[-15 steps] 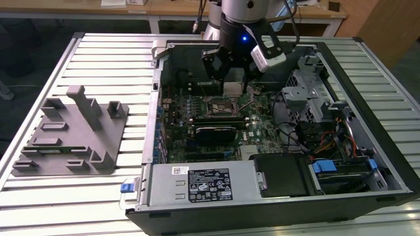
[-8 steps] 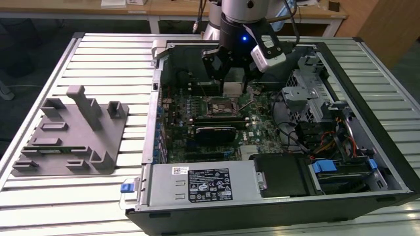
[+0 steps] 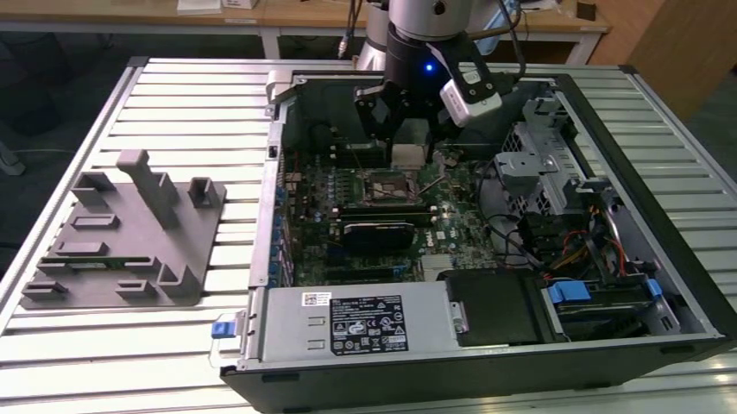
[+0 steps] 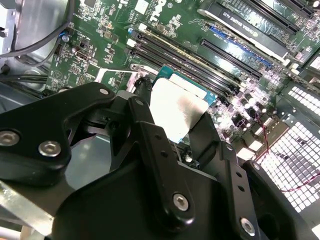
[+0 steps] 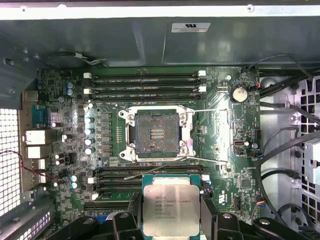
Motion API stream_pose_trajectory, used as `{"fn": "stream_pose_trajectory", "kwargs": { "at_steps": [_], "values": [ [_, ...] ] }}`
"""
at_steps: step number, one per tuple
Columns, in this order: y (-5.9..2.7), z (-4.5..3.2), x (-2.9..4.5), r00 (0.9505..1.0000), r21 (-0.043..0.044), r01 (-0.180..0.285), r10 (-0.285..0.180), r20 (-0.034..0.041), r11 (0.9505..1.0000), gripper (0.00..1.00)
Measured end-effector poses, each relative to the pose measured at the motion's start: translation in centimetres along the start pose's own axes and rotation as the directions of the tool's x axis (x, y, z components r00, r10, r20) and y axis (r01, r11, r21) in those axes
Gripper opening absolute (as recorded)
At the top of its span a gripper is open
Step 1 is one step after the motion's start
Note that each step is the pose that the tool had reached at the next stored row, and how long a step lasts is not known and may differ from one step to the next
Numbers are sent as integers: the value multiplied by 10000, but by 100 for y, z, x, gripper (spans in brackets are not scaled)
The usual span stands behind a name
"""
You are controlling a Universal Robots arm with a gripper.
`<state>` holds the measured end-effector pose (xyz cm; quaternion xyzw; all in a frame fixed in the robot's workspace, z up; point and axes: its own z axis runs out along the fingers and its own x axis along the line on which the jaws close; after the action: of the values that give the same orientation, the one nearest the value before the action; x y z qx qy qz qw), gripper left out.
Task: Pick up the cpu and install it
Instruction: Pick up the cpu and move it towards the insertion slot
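Note:
The cpu point(image 5: 171, 210), a flat square chip with a silvery top and green rim, sits between the black fingers point(image 5: 207, 216) of my gripper point(image 5: 171, 214), which is shut on its two opposite edges. In the exterior view the gripper point(image 3: 409, 157) hangs inside the open computer case with the cpu point(image 3: 409, 156) above the motherboard, close to the far side of the socket point(image 3: 386, 185). The socket point(image 5: 156, 134) lies open, its frame bare and its retaining lever swung out. In the second wrist view the cpu point(image 4: 177, 107) hovers over the memory slots, apart from the board.
Memory slots point(image 5: 145, 80) flank the socket on both sides. A drive cage point(image 3: 553, 172) and loose cables point(image 3: 576, 250) fill the case on the exterior view's right. The power supply point(image 3: 357, 323) sits at the near end. A grey fixture point(image 3: 127, 233) stands on the slatted table outside the case.

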<state>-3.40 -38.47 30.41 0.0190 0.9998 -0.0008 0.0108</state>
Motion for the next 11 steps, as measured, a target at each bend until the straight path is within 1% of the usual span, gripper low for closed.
{"fn": "stream_pose_trajectory", "kwargs": {
  "at_steps": [3,11],
  "values": [
    [0,0,0,10000,-12,1,-1,0,10000,55],
    [18,6,20,10000,-12,0,0,-1,10000,55]
  ]
}}
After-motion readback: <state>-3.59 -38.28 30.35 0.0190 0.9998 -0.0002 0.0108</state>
